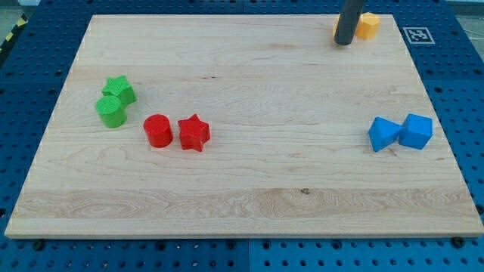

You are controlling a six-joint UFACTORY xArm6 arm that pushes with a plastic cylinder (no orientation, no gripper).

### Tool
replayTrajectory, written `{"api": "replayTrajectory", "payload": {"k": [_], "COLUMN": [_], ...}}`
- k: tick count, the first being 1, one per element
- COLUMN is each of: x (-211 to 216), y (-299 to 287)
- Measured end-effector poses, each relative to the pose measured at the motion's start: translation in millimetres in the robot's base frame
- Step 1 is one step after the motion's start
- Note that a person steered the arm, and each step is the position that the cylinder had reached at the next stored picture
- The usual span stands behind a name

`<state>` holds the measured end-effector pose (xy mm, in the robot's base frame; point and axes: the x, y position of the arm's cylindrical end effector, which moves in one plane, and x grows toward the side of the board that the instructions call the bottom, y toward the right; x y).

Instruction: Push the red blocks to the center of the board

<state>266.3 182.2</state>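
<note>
Two red blocks, a red cylinder [158, 131] and a red star [193, 133], lie close together, left of the surface [249, 204] centre. No fingers are fitted; my tip [343, 43] rests far off, beside the orange block [367, 26]. A push from the cylinder's left is judged best. Green blocks [114, 102] crowd that side; blue blocks [401, 132] lie clear.

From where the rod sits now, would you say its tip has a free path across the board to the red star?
Probably yes. My tip is at the view's top right beside the orange block, and the red star lies left of centre. The bare board between them holds no blocks; the blue blocks sit well off that line.
</note>
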Motion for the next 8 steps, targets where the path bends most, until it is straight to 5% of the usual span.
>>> {"api": "replayTrajectory", "payload": {"k": [2, 4, 7, 8], "x": [2, 80, 107, 144], "y": [0, -35, 45, -13]}}
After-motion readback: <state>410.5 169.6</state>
